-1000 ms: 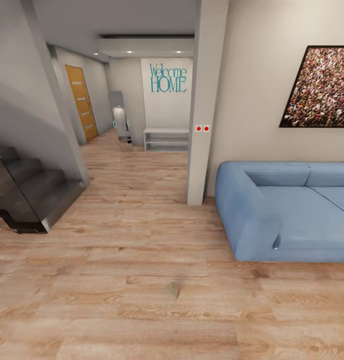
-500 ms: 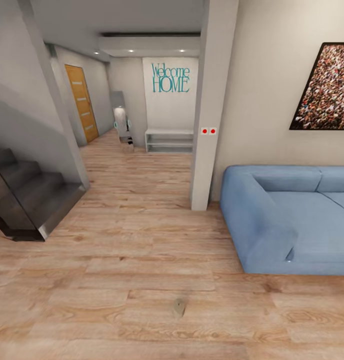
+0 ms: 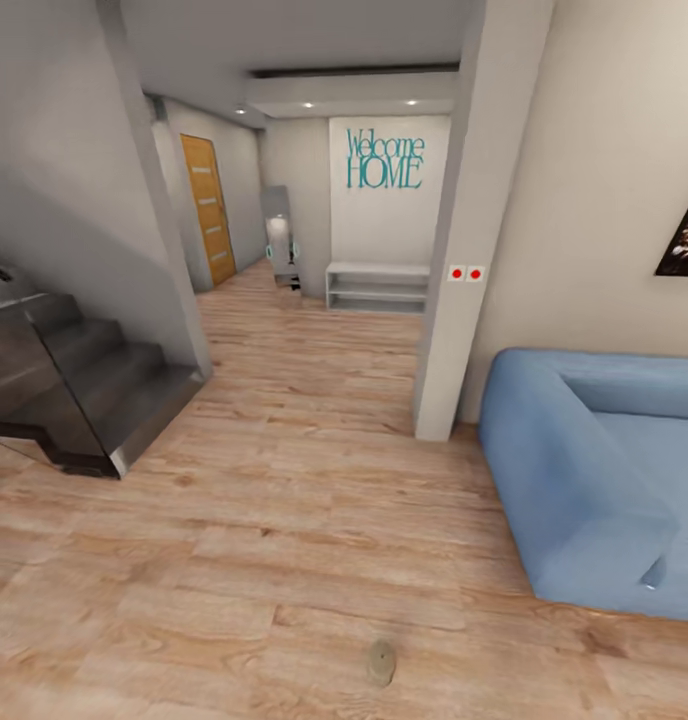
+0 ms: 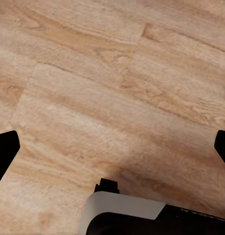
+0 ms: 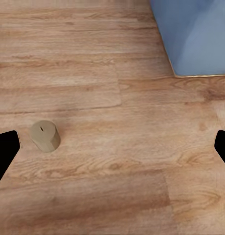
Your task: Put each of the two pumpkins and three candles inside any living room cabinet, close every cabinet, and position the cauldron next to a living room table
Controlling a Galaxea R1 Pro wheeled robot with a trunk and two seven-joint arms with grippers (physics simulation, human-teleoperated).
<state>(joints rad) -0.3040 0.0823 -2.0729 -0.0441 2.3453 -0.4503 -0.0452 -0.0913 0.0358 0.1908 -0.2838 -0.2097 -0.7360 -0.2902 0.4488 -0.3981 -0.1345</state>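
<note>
One candle (image 3: 382,662), a stubby tan-olive cylinder, stands upright on the wooden floor close in front of me in the head view. The right wrist view has the same candle (image 5: 44,135) on the planks, off to one side of my right gripper (image 5: 112,149), which is open with nothing between its black fingertips. My left gripper (image 4: 112,152) is also open over bare floor, with part of my own base (image 4: 141,215) under it. The pumpkins, cabinet, table and cauldron are out of view.
A blue sofa (image 3: 594,470) stands at the right, its corner (image 5: 195,34) near the right gripper. A grey pillar (image 3: 464,260) rises left of it. Dark stairs (image 3: 74,390) sit at the left. A hallway beyond holds a white shelf (image 3: 377,287) and an orange door (image 3: 209,210).
The camera has turned left and moved forward, so the sofa and pillar sit further right. The candle now stands lower in the picture, closer to me.
</note>
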